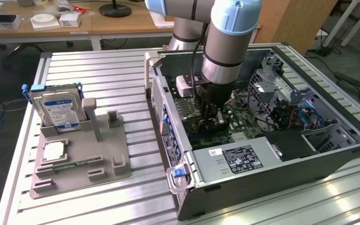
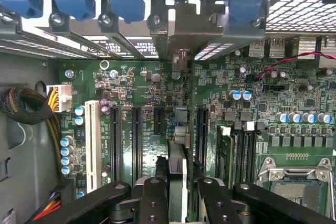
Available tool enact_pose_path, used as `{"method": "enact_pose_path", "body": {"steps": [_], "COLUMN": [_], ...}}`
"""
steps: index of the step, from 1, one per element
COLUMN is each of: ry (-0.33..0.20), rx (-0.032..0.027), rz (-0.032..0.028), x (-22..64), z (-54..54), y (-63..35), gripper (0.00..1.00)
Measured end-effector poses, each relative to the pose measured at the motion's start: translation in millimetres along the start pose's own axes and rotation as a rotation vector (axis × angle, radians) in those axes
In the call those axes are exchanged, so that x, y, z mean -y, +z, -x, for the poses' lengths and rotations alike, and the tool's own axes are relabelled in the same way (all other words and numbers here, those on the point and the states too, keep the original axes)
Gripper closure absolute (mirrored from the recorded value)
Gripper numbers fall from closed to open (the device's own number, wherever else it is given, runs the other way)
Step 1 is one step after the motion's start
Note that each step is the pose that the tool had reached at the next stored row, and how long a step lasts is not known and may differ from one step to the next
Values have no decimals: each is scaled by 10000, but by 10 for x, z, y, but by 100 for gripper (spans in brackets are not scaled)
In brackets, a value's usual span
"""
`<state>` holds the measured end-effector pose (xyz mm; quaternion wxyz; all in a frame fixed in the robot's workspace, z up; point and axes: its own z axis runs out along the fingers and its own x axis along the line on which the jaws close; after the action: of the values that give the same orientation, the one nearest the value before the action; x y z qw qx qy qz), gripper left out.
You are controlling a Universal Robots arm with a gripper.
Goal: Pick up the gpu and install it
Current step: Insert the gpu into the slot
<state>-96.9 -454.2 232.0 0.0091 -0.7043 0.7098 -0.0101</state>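
Legible markings on the workbench and inside the opened computer case.

No word or number can be read with certainty. The hard drive (image 1: 58, 108) standing in the grey holder (image 1: 80, 159) carries a blue-and-white label whose print is too small to make out. A black label (image 1: 238, 158) on the silver power supply cover (image 1: 230, 164) bears white text and small symbols, also illegible, and a small white sticker (image 1: 215, 151) lies just beside it. In the wrist view, the green motherboard (image 2: 157, 93) shows fine white lettering beside its slots and components; the characters next to the white slot (image 2: 93, 145) cannot be resolved.
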Motion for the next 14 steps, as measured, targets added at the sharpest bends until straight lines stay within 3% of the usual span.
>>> {"method": "enact_pose_path", "body": {"steps": [5, 7, 9, 11, 12, 14], "ry": [-4, -10, -11, 0, -1, 1], "rx": [-8, -16, -4, -18, -5, -12], "rz": [-1, -31, -5, -31, -8, -19], "x": [-17, -25, -28, -31, -32, -32], "z": [-1, -3, -2, -2, -1, -1], "y": [30, 62, 62, 62, 62, 62], "gripper": [73, 73, 73, 73, 73, 73]}}
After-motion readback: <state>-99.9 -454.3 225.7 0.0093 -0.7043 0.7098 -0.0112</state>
